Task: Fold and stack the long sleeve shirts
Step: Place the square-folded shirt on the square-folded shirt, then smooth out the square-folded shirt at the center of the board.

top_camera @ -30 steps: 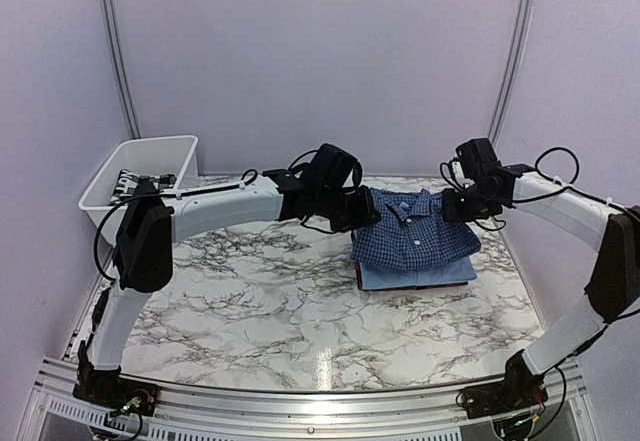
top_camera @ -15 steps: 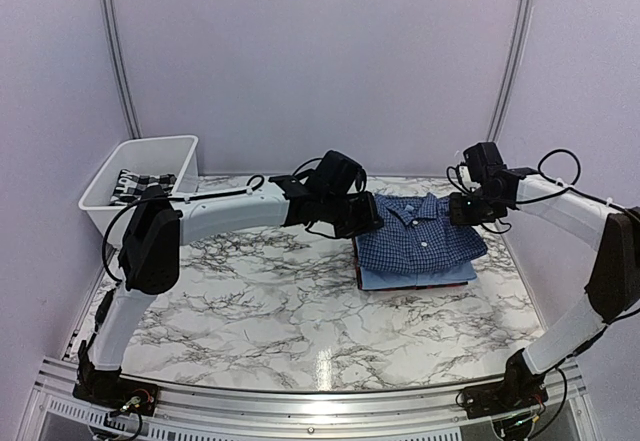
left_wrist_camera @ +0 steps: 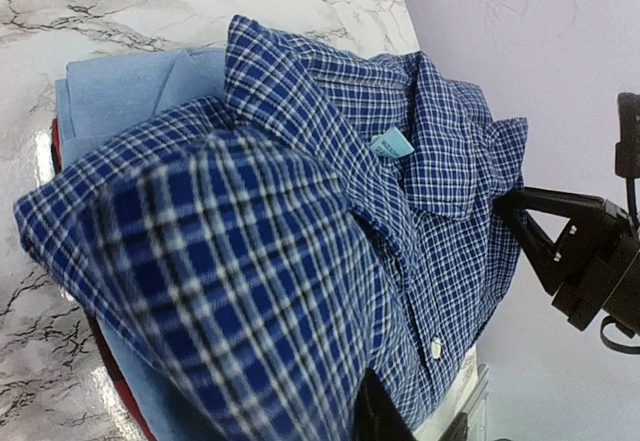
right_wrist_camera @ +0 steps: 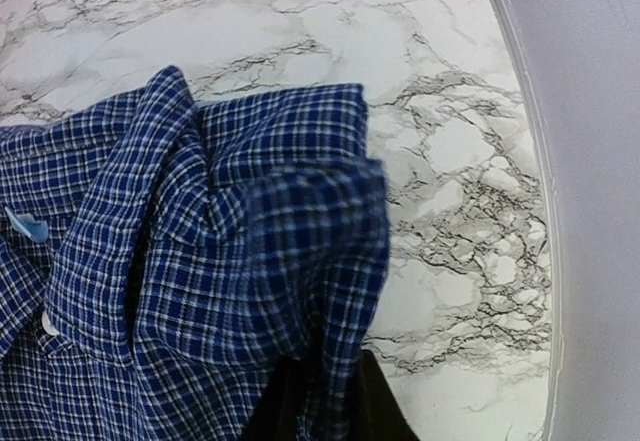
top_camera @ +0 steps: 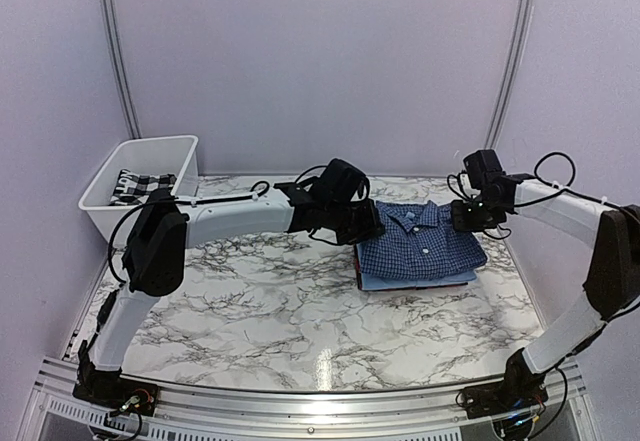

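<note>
The dark blue check shirt (top_camera: 420, 243), folded with its collar toward the back, lies on top of the plain light blue shirt (top_camera: 400, 281) at the table's back right. My left gripper (top_camera: 365, 223) sits at the check shirt's left edge and my right gripper (top_camera: 462, 216) at its right edge. In the left wrist view, check cloth (left_wrist_camera: 300, 211) bulges over my left gripper (left_wrist_camera: 410, 416), and the light blue shirt (left_wrist_camera: 120, 91) shows beneath. In the right wrist view, a fold of the check shirt (right_wrist_camera: 200, 261) runs down between the dark fingers of my right gripper (right_wrist_camera: 325, 401).
A white bin (top_camera: 150, 149) holding a black-and-white checked cloth (top_camera: 135, 183) stands at the back left. A red edge (top_camera: 357, 279) shows under the shirt stack. The back wall and the right wall stand close behind the stack.
Both grippers have carried the check shirt down and a little to the right. It now lies flatter on the light blue shirt.
</note>
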